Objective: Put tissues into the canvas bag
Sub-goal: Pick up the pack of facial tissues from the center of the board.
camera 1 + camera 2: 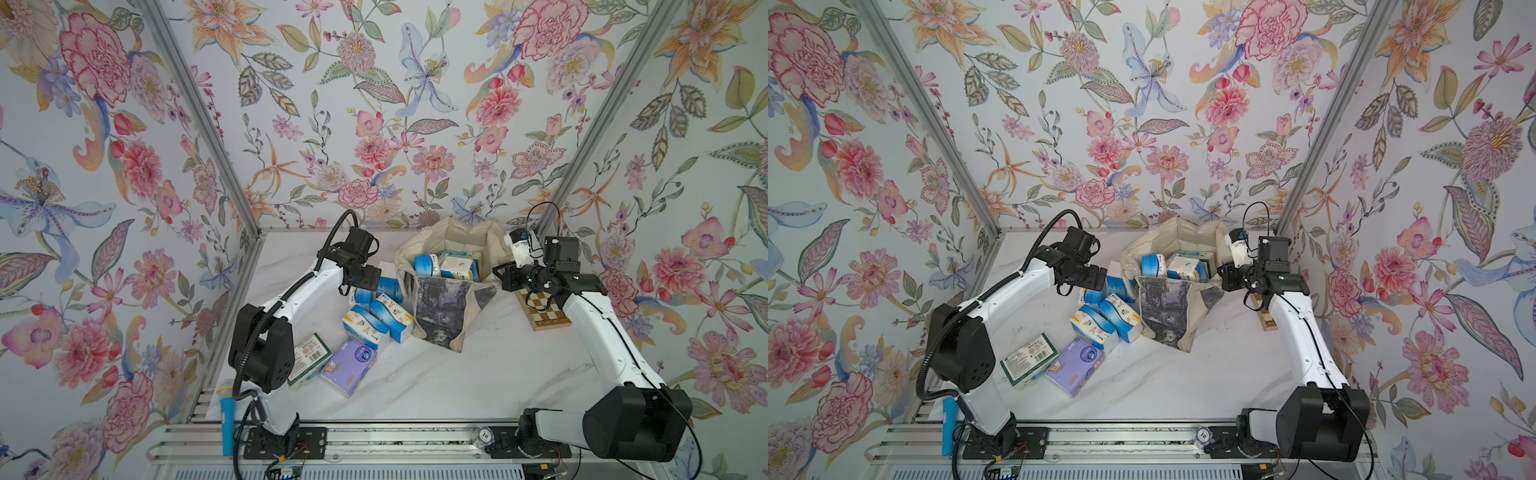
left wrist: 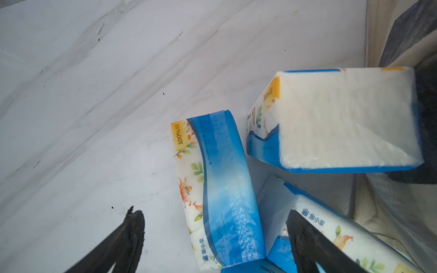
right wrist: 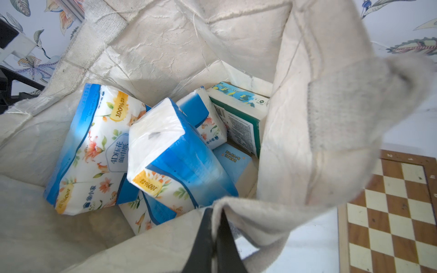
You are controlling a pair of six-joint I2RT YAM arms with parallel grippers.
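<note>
"Locating the canvas bag (image 1: 451, 303) first. Position?" asks the inspector.

"Upright at the back of the white marble counter (image 1: 478, 374), mouth open, dark printed picture facing forward. The wooden chessboard (image 1: 540, 316) lies just beside it, on the right arm's side," the assistant replies.

"Right gripper (image 3: 215, 212)?"

"Closed on the bag's cream rim. Its wrist view shows the fabric pinched between the two black fingers."

"Contents?"

"Several tissue packs (image 3: 170, 153) lie jumbled inside, mostly blue-and-white floral ones. A green-and-white pack (image 3: 238, 123) stands against the inner wall. The lower layer is partly hidden, so I cannot give a count."

"Left gripper (image 2: 214, 212)?"

"Spread wide and holding nothing, over the packs just beside the bag. In its wrist view a blue-and-white pack (image 2: 220, 189) lies on the counter between the fingers. Whether either finger touches it, I cannot tell."

"What lies outside the bag?"

"A cluster of blue-and-white packs (image 1: 365, 328) sits against the bag's front corner, some leaning on one another. Nearer the left arm's base, a lilac pack (image 1: 349, 368) and a barcoded green-and-white pack (image 1: 311, 357) lie side by side. A blue toy microphone (image 1: 226, 419) lies at the front corner by that base, apart from the packs."
</note>
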